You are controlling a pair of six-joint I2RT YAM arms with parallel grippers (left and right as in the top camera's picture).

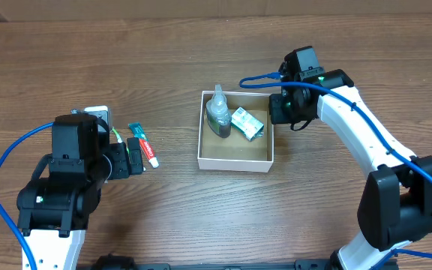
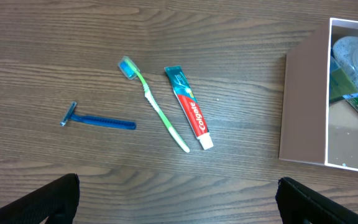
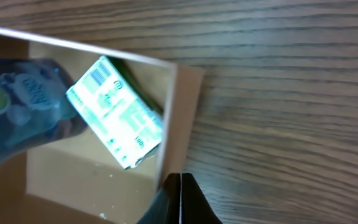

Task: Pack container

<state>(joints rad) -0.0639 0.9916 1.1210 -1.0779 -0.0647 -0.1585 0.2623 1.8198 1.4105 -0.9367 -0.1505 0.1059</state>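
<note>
The container (image 1: 235, 159) is a square, shallow cardboard box at the table's middle. In it lie a clear bottle (image 1: 217, 114) and a small green-and-white packet (image 1: 247, 124). It also shows in the left wrist view (image 2: 303, 112) and the right wrist view (image 3: 173, 112), as do the bottle (image 3: 23, 106) and packet (image 3: 114, 112). My right gripper (image 1: 282, 106) (image 3: 180, 177) is shut and empty, its tips just outside the container's right wall. My left gripper (image 1: 131, 157) (image 2: 179, 202) is open and empty above the table, near a toothpaste tube (image 2: 189, 107), a green toothbrush (image 2: 157, 106) and a blue razor (image 2: 98, 120).
The toothpaste tube (image 1: 143, 144) lies left of the container, with the toothbrush (image 1: 116, 135) partly under my left arm. The razor is hidden in the overhead view. Blue cables trail from both arms.
</note>
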